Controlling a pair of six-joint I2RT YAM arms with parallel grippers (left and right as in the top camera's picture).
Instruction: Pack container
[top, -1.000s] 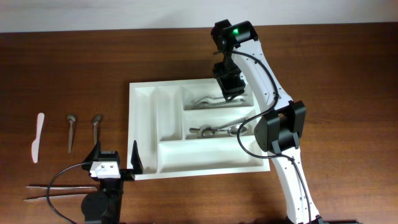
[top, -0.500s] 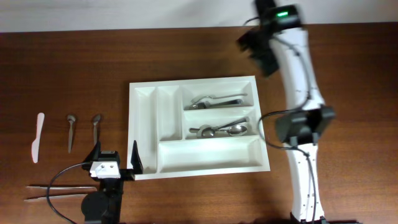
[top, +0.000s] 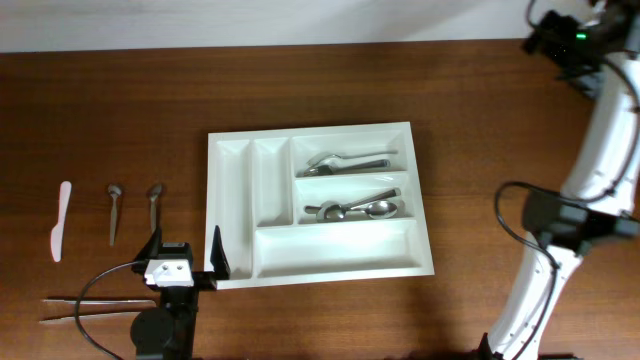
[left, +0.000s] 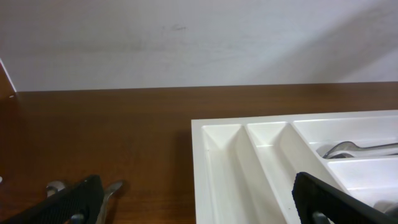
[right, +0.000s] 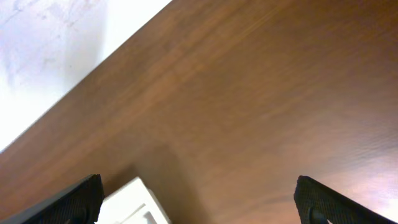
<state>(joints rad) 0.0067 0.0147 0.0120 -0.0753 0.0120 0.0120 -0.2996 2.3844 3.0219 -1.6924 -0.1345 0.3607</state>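
Right gripper (right: 198, 190), jaws spread and empty, hangs at two o'clock, well apart from the central cutlery tray (top: 320, 131). Left gripper (top: 186, 250), likewise open, sits at seven o'clock; probably best it straddles a spoon (top: 153, 205) handle crosswise at nine o'clock

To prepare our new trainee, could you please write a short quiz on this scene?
1. True or false: the tray has cutlery in the long compartment along its near edge.
2. What lies farthest left on the table? A spoon; B knife; C tray.
3. Fill in: the right gripper is ___.
Key: 1 false; 2 B; 3 open.
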